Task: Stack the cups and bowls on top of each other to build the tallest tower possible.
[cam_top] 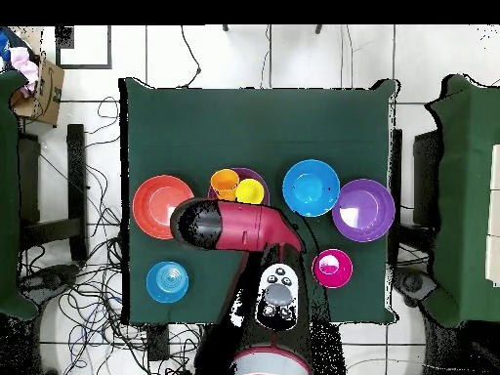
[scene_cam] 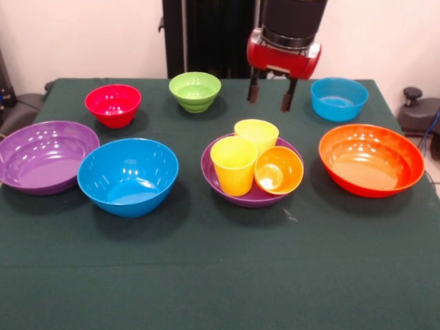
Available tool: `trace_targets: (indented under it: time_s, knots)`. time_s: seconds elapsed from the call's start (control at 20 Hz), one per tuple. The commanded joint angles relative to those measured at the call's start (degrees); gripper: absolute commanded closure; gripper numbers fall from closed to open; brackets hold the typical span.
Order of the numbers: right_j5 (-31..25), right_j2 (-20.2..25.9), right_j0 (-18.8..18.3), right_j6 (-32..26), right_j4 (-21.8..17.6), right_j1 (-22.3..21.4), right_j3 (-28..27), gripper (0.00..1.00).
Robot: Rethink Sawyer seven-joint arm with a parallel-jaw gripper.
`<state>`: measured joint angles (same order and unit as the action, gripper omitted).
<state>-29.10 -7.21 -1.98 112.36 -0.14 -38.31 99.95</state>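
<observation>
My gripper (scene_cam: 270, 100) hangs open and empty above the table, behind a large purple bowl (scene_cam: 251, 197). In that bowl two yellow cups (scene_cam: 234, 165) (scene_cam: 256, 132) stand upright and an orange cup (scene_cam: 278, 170) lies tilted on its side. Standing separately are a second large purple bowl (scene_cam: 45, 157), a large blue bowl (scene_cam: 128, 177), a large orange bowl (scene_cam: 371, 159), a small red bowl (scene_cam: 113, 105), a small light green bowl (scene_cam: 195, 91) and a small blue bowl (scene_cam: 339, 98). In the overhead view my arm (cam_top: 244, 227) hides the gripper and the green bowl.
The bowls stand on a dark green tablecloth (scene_cam: 220, 275). The overhead view shows cables on the floor (cam_top: 88, 293), a cardboard box (cam_top: 39, 83) at the upper left, and green furniture at both sides.
</observation>
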Motion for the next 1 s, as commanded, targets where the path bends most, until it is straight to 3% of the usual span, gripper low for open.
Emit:
trace_targets:
  time_s: [0.05,0.3,1.0]
  knots:
    - [-4.2,5.1,2.0,4.6,-0.3,1.0,2.6,0.00]
    - [-2.3,5.0,2.4,5.3,-0.2,2.2,2.6,0.00]
    - [8.6,4.2,4.5,7.9,-0.5,11.9,-1.4,0.00]
